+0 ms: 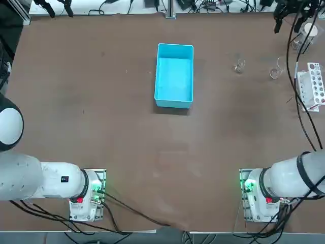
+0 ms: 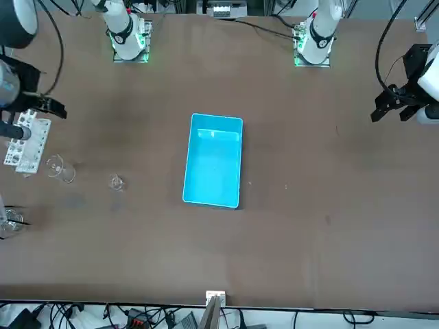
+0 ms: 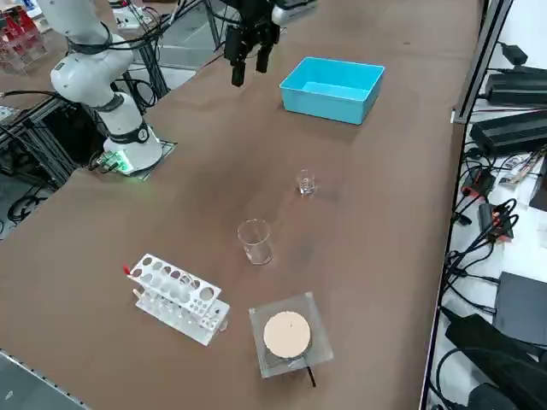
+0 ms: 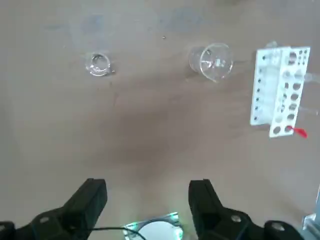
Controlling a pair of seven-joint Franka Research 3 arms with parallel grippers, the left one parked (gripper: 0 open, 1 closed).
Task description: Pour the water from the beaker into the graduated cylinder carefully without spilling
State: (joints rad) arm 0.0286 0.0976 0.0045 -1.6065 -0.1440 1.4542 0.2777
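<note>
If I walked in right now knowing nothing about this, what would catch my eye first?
Probably the bright blue tray, sitting alone near the middle of the brown table. Next, off to its side, two small glass pieces standing apart: the wider beaker and the slimmer graduated cylinder, with a white rack nearby. The right gripper hangs above them, fingers open, holding nothing.

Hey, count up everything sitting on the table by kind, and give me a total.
Beaker: 1
Graduated cylinder: 1
White tube rack: 1
Blue bin: 1
Clear stand with a round tan disc: 1
Total: 5

The right claw hangs open above the table, holding nothing.
</note>
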